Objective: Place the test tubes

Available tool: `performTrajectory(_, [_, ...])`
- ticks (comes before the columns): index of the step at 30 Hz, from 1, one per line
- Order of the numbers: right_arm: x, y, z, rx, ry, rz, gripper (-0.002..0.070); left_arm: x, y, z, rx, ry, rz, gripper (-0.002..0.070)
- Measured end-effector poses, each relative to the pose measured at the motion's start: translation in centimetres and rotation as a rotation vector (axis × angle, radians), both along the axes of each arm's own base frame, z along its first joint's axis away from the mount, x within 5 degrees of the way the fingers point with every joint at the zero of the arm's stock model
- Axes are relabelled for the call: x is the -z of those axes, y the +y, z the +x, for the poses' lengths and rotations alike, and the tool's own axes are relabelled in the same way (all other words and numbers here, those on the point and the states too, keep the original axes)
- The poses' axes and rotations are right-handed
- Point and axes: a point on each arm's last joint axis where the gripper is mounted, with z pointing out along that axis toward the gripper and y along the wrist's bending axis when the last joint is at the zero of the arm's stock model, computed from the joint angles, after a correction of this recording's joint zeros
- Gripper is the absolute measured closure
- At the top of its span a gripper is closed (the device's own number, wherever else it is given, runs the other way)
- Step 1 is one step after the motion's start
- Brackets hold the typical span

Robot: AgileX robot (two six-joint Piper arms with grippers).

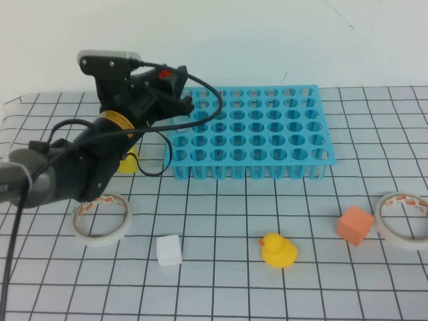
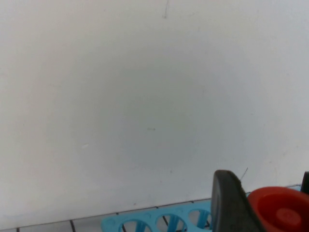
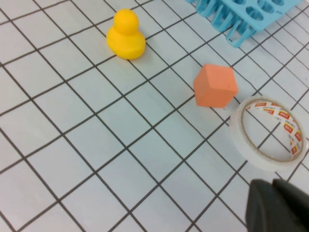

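Observation:
A blue test tube rack (image 1: pixel 251 130) stands at the back middle of the table, its holes showing empty. My left gripper (image 1: pixel 180 99) hovers over the rack's left rear corner. It is shut on a test tube whose red cap (image 1: pixel 162 75) shows between the fingers. In the left wrist view the red cap (image 2: pixel 280 209) sits against a dark finger (image 2: pixel 231 203), with the rack's edge (image 2: pixel 159 223) below. The tube's clear body shows faintly below the gripper. My right gripper (image 3: pixel 277 205) is shut and empty, low over the table near a tape roll (image 3: pixel 268 133); it is outside the high view.
In front of the rack lie a yellow duck (image 1: pixel 278 251), an orange cube (image 1: pixel 354 225), a white cube (image 1: pixel 169 251) and two tape rolls (image 1: pixel 101 219) (image 1: pixel 403 218). A yellow object (image 1: pixel 128 162) sits behind the left arm.

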Motion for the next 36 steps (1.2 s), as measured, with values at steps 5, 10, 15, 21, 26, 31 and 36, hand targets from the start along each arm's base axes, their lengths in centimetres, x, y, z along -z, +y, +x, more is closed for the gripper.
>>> performTrajectory(5, [0.0,0.0,0.0,0.003,0.002,-0.003,0.0675,1.2,-0.3,1.0,0.0,0.011,0.009,0.0424])
performTrajectory(10, [0.1,-0.1,0.0,0.008,0.004,-0.009,0.0675,1.2,-0.3,1.3,-0.008,-0.021,0.048,0.0424])
performTrajectory(15, [0.1,-0.1,0.0,0.011,0.006,-0.011,0.0675,1.1,-0.3,1.3,-0.017,-0.045,0.091,0.0424])
performTrajectory(21, [0.1,-0.1,0.0,0.011,0.006,-0.011,0.0675,1.1,-0.3,1.3,-0.019,-0.05,0.1,0.0424])
performTrajectory(26, [0.1,-0.1,0.0,0.011,0.006,-0.011,0.0675,1.1,-0.3,1.3,-0.019,-0.055,0.102,0.0424])
performTrajectory(31, [0.1,-0.1,0.0,0.011,0.006,-0.012,0.0675,0.9,-0.3,1.3,-0.019,-0.081,0.119,0.0424])
performTrajectory(36, [0.1,-0.1,0.0,0.011,0.006,-0.012,0.0675,0.9,-0.3,1.3,-0.021,-0.086,0.121,0.0424])
